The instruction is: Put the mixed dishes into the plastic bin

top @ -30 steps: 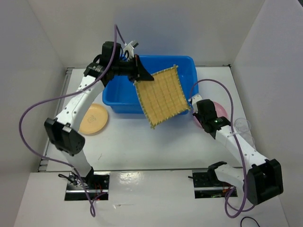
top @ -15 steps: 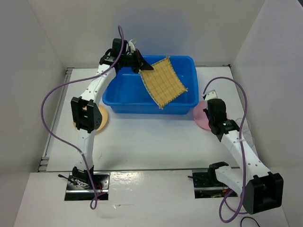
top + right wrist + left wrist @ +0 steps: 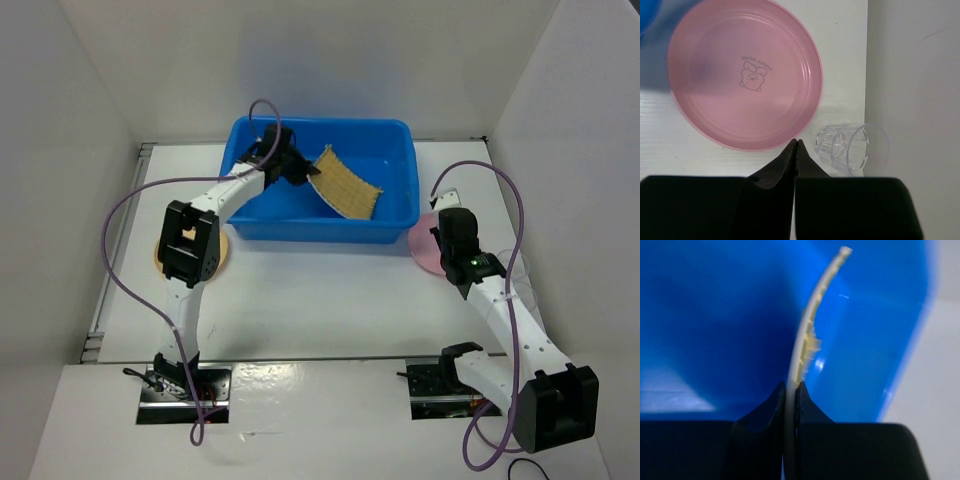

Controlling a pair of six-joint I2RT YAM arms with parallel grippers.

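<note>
Mat [image 3: 350,186] was basically home already: the left gripper [image 3: 296,168] was reaching down into the blue bin [image 3: 330,234] at the upper middle of the overhead view, pinching the mat by its upper-left edge. The wrist view showed both fingers clamped tight on that edge, with the mat seen edge-on and bowing upward away from the tips. From the fingers it ran off toward the lower right of the overhead frame, tilted and a bit curled, all of it inside the bin walls. It's square, so no real long axis, just a held edge and a free edge pointing at the bin's right front corner. Couldn't tell if the free edge was touching the bin floor. My guess was that simply opening the fingers would drop it in fine. The right gripper [image 3: 795,144] had its jaws pressed together on nothing, hanging over the near rim of the pink plate [image 3: 745,75], which sat on the table [image 3: 300,300] just right of the bin. A clear cup [image 3: 852,149] stood upright just beside that plate. The tan plate [image 3: 221,252] was at middle left, partly hidden under the left arm, so likely that arm's job.
</note>
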